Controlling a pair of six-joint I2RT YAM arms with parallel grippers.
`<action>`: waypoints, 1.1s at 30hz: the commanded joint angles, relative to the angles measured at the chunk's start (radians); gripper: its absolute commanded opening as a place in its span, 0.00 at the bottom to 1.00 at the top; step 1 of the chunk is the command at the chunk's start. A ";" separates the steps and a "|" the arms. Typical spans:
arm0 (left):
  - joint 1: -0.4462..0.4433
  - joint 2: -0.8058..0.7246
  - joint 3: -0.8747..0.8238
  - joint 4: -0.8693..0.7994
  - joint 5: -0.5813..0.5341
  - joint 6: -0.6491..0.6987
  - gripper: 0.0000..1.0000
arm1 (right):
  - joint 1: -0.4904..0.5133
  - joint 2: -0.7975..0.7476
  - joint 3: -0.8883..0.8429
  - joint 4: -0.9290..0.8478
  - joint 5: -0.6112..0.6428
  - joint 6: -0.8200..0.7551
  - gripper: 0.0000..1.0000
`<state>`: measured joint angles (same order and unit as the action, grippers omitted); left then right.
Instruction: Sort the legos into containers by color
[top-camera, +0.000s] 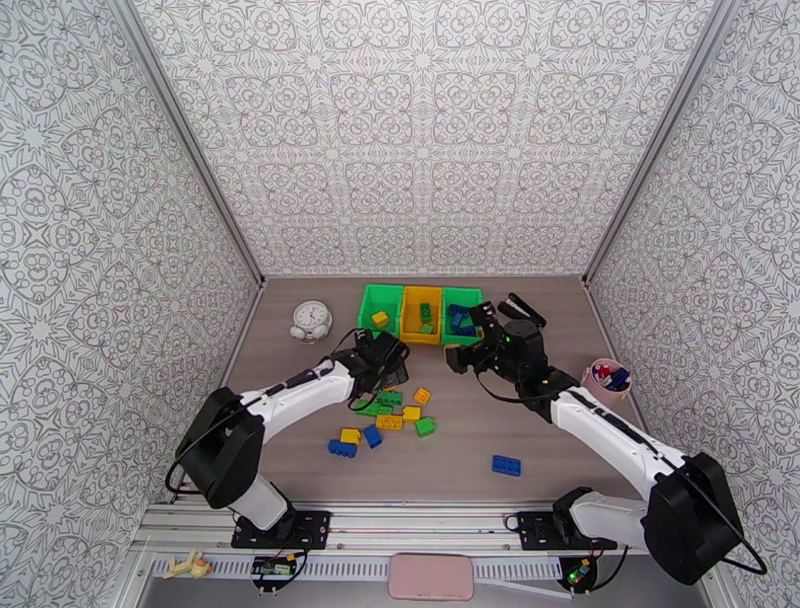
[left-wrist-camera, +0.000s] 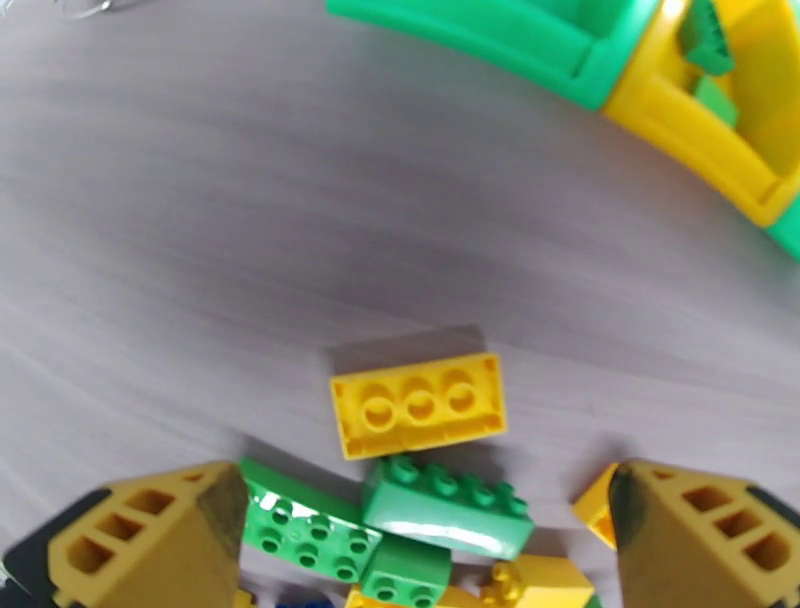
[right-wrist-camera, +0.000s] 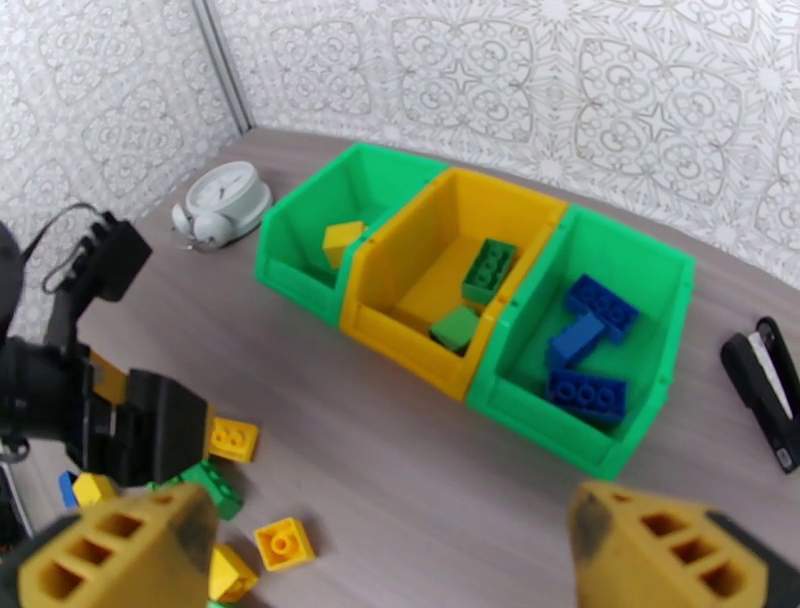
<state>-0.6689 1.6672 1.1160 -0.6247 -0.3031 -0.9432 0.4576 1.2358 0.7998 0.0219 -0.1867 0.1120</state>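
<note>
Legos (top-camera: 388, 421) lie heaped on the tabletop (top-camera: 560, 420) under my left gripper (left-wrist-camera: 425, 500), which is spread wide apart. A yellow brick (left-wrist-camera: 418, 404) sits just ahead, its long axis across the gap. My right gripper (right-wrist-camera: 392, 515), also apart, hangs farther off.

Bright, even light from above leaves soft, short shadows on the grey wood-grain tabletop (top-camera: 470, 440), like the faint one on the far side of the yellow studded plastic brick (left-wrist-camera: 418, 405). A white sheen lies on the glossy green studded plastic brick (left-wrist-camera: 447, 508) nearer. The left wrist view smears toward its far edge, where wide-angle distortion bends the green plastic bin (left-wrist-camera: 520, 40).
</note>
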 joint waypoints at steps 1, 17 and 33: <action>0.020 0.047 0.046 -0.056 0.051 -0.024 0.99 | 0.001 -0.015 -0.020 -0.019 0.023 -0.001 0.96; 0.024 0.214 0.123 -0.066 0.053 -0.054 0.91 | 0.001 -0.061 -0.037 -0.061 0.089 -0.031 0.97; 0.019 0.278 0.149 -0.092 0.071 -0.042 0.72 | 0.000 -0.048 -0.038 -0.040 0.076 -0.013 0.97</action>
<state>-0.6514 1.9247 1.2419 -0.6910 -0.2550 -0.9913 0.4576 1.1908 0.7700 -0.0193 -0.1154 0.0891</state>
